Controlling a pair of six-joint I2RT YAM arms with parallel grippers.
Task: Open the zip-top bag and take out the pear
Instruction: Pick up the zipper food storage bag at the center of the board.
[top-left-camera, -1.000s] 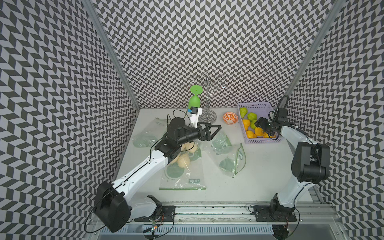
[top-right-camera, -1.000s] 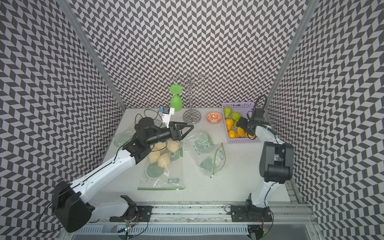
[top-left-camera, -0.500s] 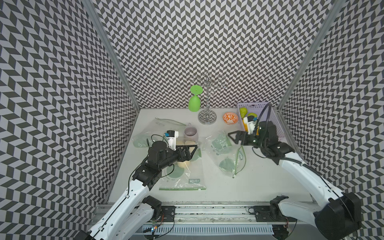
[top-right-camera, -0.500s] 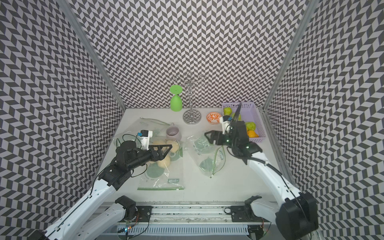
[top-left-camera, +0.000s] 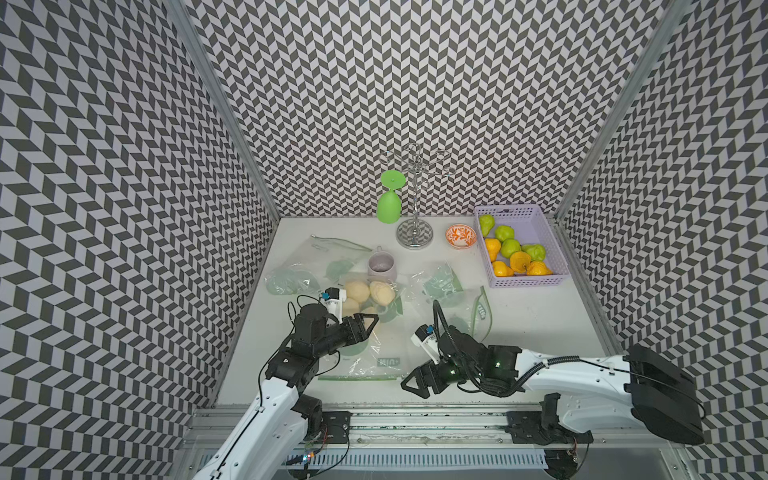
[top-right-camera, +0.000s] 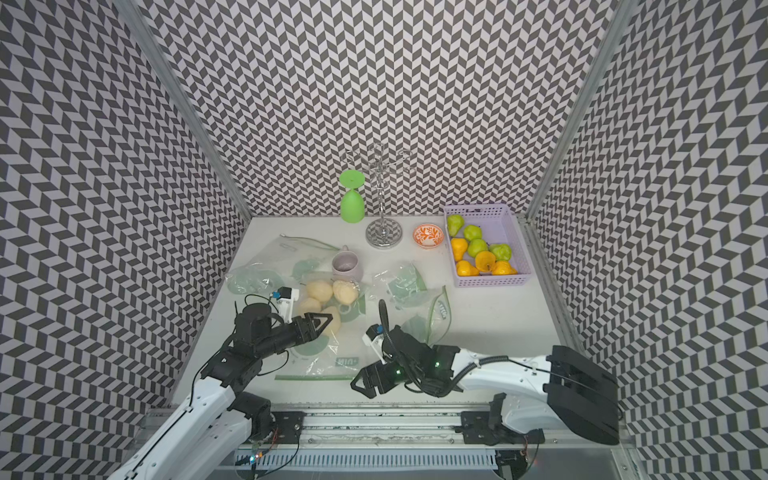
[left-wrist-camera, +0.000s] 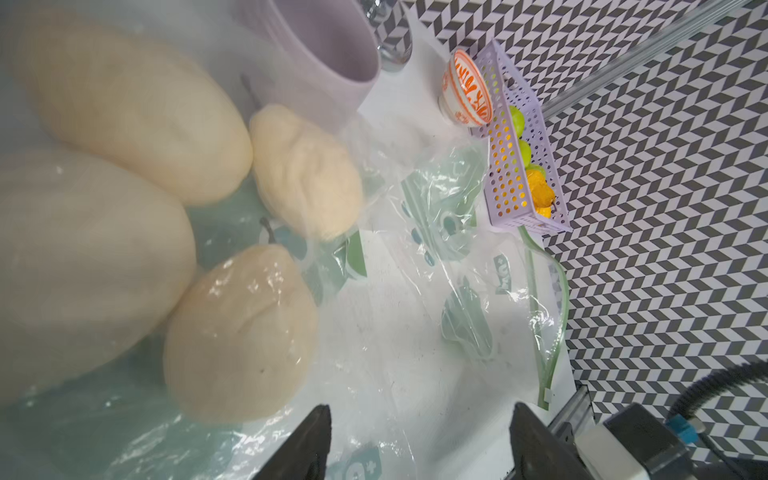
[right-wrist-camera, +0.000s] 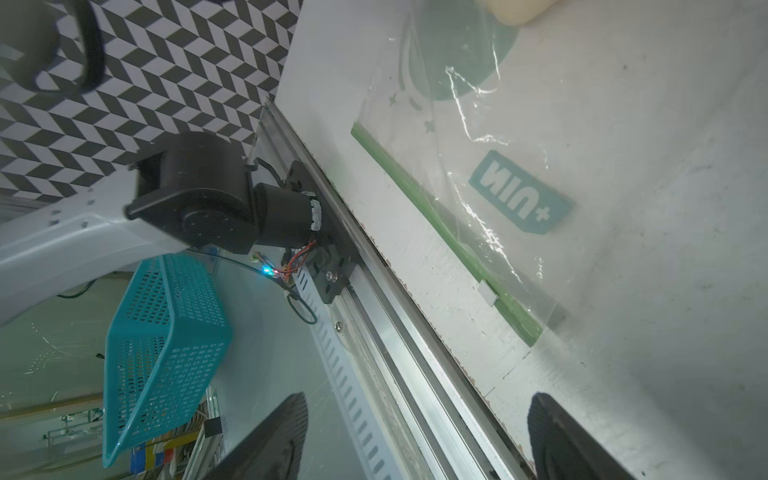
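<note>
- Plastic film of the zip-top bag (top-left-camera: 361, 353) now has both arms at it. A second back the right gripper (top-left-camera: 412, 384) was at the lilac basket (top-left-camera: 525, 283), and half a second back it was over the loose bags (top-left-camera: 453, 291) farther in. It has swung down to the near table edge, jaws spread wide around nothing.
- Just ahead of its fingertips lies the green zip strip (right-wrist-camera: 440, 216). The white slider (right-wrist-camera: 487, 293) sits on the strip toward the end nearest this gripper, not touched.
- Meanwhile the left gripper (left-wrist-camera: 419, 444) has drawn back from its far reach and hangs low over the bag, jaws apart and empty.
- Still sealed inside, the pear (left-wrist-camera: 241, 336) lies just ahead of the left fingertips, with three more pale ones beyond it.
- My reading: the approach is still under way and opening has not begun. The strip looks closed, so the slider is the next thing to seize.
- Printed on the bag, a teal tag (right-wrist-camera: 521, 195) reads roughly "UIN+", seen turned. A second tag (left-wrist-camera: 502, 269) on a neighbouring bag is too crumpled to read.
</note>
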